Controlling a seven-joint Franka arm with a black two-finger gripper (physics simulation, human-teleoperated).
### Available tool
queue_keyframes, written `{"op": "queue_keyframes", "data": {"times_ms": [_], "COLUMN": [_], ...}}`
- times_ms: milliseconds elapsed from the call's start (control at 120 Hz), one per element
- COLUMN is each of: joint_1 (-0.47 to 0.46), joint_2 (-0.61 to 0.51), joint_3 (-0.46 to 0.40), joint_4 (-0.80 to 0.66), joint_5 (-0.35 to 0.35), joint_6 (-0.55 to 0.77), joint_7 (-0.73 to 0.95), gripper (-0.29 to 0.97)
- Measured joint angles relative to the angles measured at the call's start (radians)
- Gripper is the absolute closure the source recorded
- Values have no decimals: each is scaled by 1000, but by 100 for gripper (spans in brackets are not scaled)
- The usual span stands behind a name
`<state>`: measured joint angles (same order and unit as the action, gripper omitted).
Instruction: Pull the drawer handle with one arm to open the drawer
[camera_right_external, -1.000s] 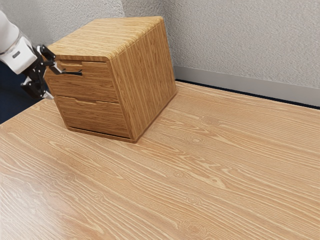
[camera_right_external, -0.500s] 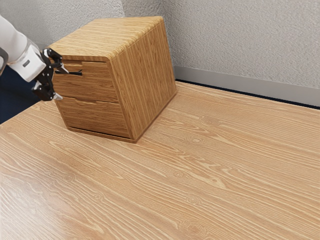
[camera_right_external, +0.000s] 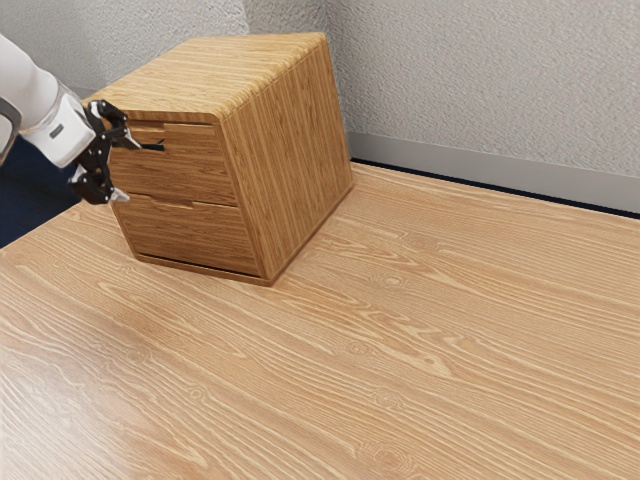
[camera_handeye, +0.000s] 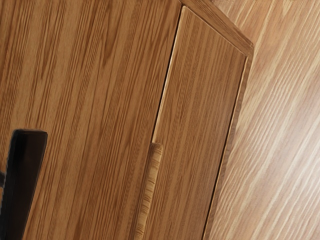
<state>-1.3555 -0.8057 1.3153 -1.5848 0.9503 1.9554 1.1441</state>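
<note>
The gripper (camera_right_external: 122, 168), its fingers spread wide one above the other, stands before the shut top drawer (camera_right_external: 190, 165), whose dark handle (camera_right_external: 152, 147) runs level, just toward the exterior view's right, near the upper finger.

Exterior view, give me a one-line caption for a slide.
Open claw beside the top drawer's handle on a wooden cabinet, drawer not yet pulled out.

The cabinet (camera_right_external: 250, 130) blocks the worktop's (camera_right_external: 400, 350) 10 o'clock corner, with the wall (camera_right_external: 480, 70) behind at 12. From 3 to 7 o'clock open worktop gives passage; the tool (camera_right_external: 120, 167) seems crowded against the cabinet front.
</note>
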Motion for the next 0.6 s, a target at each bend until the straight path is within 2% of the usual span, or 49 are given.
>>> {"op": "queue_keyframes", "data": {"times_ms": [117,275,600], "joint_1": [-22,-80,-84], "joint_2": [4,3,3], "joint_3": [7,65,106], "joint_4": [34,73,72], "joint_5": [1,2,-2], "joint_6": [8,15,32], "joint_7": [1,4,6], "gripper": [0,0,0]}}
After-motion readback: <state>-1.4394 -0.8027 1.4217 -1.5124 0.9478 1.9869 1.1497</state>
